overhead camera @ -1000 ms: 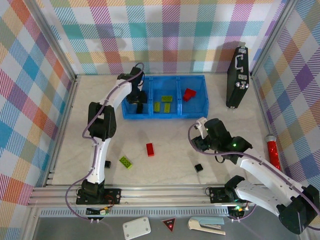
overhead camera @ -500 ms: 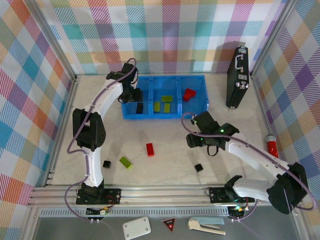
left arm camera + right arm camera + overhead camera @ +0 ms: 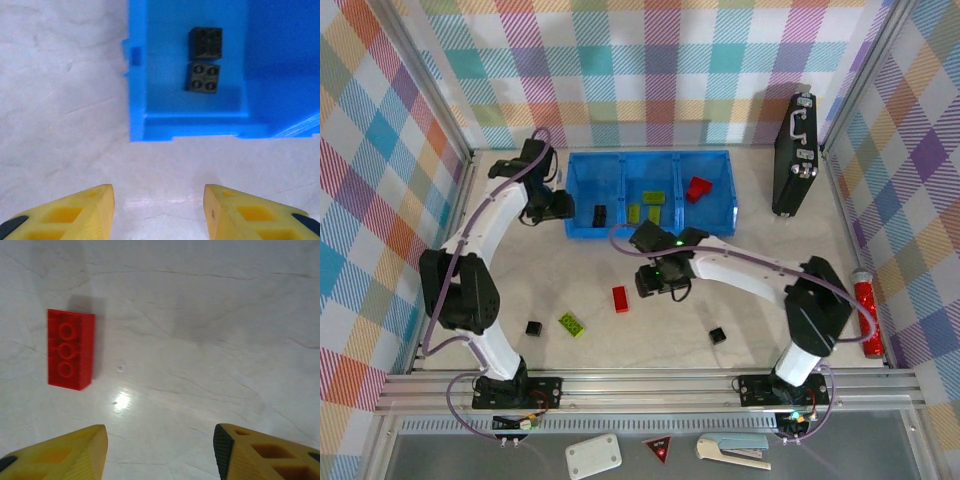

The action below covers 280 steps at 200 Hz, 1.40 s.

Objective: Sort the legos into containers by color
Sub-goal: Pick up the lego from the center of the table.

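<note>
Item: red lego (image 3: 70, 349), one loose brick lying flat on the table, ahead and left of my right gripper (image 3: 160, 440), whose jaws stand apart and empty. I judge it light, rigid and smooth-sided, so a little slippery, and best pinched across its two long sides. It is a glossy red rectangle with three rings in a row on top. My left gripper (image 3: 159, 200), likewise parted and empty, faces the blue tray (image 3: 137, 100). Two black cubes (image 3: 202, 77) lie in the compartment just ahead.
</note>
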{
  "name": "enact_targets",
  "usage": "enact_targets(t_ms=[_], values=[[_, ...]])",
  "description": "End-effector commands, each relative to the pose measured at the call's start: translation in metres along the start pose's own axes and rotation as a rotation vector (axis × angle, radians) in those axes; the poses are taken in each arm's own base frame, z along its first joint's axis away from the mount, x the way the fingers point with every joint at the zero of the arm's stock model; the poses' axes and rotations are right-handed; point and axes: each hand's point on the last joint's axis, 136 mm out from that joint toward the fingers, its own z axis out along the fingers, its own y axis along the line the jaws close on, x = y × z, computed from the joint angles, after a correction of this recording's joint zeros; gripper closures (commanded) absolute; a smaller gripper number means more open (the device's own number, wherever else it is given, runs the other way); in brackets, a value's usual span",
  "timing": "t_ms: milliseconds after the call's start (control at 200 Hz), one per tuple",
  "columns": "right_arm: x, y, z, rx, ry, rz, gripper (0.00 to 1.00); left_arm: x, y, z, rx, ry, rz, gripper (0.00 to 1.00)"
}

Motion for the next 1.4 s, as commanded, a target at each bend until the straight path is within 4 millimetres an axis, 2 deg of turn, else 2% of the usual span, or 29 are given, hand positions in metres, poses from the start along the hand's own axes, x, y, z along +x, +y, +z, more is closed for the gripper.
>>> enact_targets(t_ms=[0, 205, 400, 900, 1395], values=[[-0.002, 0.022, 0.005, 0.005, 0.038, 0.004, 0.40, 0.008, 0.021, -0.007, -0.015, -0.014, -0.019, 0.49], [-0.012, 0.048, 0.022, 0.067, 0.039, 0.051, 0.41, 0.013, 0.053, -0.010, -0.065, -0.084, -0.066, 0.49], [-0.020, 0.045, 0.037, 0.183, 0.044, 0.107, 0.41, 0.010, 0.066, -0.014, -0.100, -0.157, -0.068, 0.49], [-0.021, 0.071, 0.073, 0.187, 0.084, 0.118, 0.46, 0.012, 0.067, -0.012, -0.084, -0.176, -0.083, 0.49], [-0.018, 0.066, 0.083, 0.224, 0.095, 0.123, 0.56, 0.012, 0.068, -0.010, -0.078, -0.172, -0.091, 0.49]])
